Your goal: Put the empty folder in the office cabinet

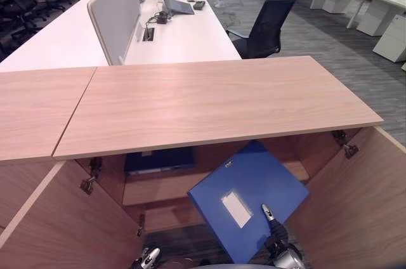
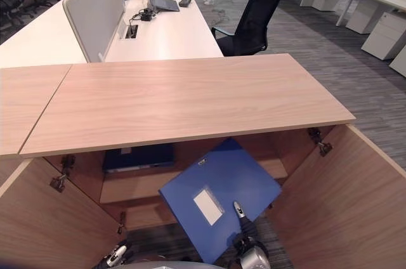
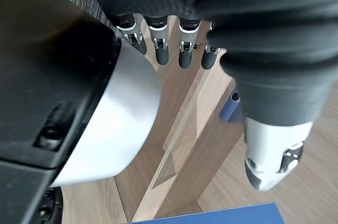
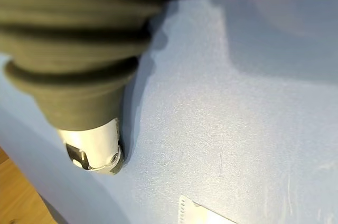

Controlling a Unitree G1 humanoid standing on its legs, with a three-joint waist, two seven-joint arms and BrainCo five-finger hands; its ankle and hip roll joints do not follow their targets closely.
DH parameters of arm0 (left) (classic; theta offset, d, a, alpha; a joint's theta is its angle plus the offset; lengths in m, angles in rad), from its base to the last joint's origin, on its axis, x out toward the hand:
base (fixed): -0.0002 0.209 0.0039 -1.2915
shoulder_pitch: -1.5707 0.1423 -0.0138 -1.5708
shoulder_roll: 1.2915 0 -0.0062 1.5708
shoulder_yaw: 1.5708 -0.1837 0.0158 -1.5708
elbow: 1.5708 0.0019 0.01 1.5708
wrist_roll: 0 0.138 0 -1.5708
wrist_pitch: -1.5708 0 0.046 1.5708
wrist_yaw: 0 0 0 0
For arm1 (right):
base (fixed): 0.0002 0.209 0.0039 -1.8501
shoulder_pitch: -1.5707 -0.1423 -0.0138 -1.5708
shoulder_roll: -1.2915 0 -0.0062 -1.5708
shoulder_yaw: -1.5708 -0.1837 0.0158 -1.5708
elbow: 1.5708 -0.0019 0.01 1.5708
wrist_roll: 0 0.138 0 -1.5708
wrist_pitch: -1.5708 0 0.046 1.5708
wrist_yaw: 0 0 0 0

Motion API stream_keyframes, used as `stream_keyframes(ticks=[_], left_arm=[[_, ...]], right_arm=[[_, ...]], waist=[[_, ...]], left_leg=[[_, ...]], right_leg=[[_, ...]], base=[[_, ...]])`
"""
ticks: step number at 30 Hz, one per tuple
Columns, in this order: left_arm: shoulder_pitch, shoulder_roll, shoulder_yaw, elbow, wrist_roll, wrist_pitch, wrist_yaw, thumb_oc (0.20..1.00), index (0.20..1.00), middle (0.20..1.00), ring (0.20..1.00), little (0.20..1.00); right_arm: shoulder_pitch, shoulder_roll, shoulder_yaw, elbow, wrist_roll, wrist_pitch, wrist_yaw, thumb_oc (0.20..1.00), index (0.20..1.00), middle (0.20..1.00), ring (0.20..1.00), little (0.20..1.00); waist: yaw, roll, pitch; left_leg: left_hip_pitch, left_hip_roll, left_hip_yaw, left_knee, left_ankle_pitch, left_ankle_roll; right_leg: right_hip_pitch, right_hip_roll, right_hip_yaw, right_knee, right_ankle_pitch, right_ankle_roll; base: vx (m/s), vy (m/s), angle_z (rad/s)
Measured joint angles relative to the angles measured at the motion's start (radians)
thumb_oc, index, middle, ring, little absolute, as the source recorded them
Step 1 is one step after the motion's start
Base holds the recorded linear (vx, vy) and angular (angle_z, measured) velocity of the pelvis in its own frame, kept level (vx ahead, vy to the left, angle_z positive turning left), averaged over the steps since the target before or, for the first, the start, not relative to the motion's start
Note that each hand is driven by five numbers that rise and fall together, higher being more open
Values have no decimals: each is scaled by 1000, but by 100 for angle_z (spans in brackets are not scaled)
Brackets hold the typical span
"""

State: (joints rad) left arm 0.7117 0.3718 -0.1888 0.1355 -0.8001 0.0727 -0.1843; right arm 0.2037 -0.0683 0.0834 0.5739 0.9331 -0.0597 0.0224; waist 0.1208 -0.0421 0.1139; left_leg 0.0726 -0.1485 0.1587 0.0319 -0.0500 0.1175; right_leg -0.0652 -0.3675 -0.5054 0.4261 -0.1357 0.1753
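A blue folder [image 1: 250, 193] with a white label hangs tilted in front of the open wooden cabinet [image 1: 216, 101], its far corner reaching under the cabinet top. My right hand [image 1: 274, 228] grips its near edge, the thumb [image 4: 95, 150] pressed on the blue cover [image 4: 237, 102]; the fingers underneath are hidden. My left hand [image 1: 149, 258] stays low at the left, by the left door, with its fingers [image 3: 158, 44] straight and nothing in them. A corner of the folder [image 3: 222, 217] is also in the left wrist view.
Both cabinet doors stand open: left door [image 1: 57, 224], right door [image 1: 361, 205]. A dark folder [image 1: 158, 160] lies on the inner shelf [image 1: 158, 186]. Behind the cabinet are a white desk with a divider [image 1: 114, 9] and a black office chair [image 1: 263, 28].
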Motion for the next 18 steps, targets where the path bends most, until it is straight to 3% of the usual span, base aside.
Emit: stream_keyframes(ticks=[6,8,11,16,18], left_arm=[[-6,62,-36,-30,0,-16,2,1000,1000,1000,1000,1000],[-13,86,-46,-49,1,-22,4,1000,1000,1000,1000,1000],[-25,112,-63,-62,1,-23,7,1000,1000,1000,1000,1000],[-47,146,-91,-103,0,-32,18,1000,1000,1000,1000,1000],[-53,146,-94,-113,0,-33,20,1000,1000,1000,1000,1000]], right_arm=[[-104,-12,-15,-181,78,-79,-46,200,200,200,200,200],[-145,-13,-18,-181,109,-89,-94,200,200,200,200,200],[-172,-11,-31,-182,110,-119,-127,200,200,200,200,200],[-265,-20,-54,-199,148,-169,-178,200,200,200,200,200],[-273,-32,-68,-235,150,-183,-190,200,200,200,200,200]], waist=[[1,-26,-17],[20,-40,-7],[21,-41,-4],[28,-33,24],[23,-27,26]], left_leg=[[-98,2,-51,68,-4,2],[-130,-3,-64,96,-12,2],[-168,-8,-91,141,-24,4],[-309,-27,-117,266,-49,8],[-378,-39,-129,325,-72,16]], right_leg=[[-42,-13,-57,31,-25,-44],[-62,-29,-63,67,-29,-54],[-85,-42,-62,100,-30,-56],[-200,-106,-69,234,-28,-54],[-245,-134,-86,273,-40,-70]], base=[[24,-15,30],[23,-12,26],[-34,1,38],[-44,10,29],[-72,15,33]])
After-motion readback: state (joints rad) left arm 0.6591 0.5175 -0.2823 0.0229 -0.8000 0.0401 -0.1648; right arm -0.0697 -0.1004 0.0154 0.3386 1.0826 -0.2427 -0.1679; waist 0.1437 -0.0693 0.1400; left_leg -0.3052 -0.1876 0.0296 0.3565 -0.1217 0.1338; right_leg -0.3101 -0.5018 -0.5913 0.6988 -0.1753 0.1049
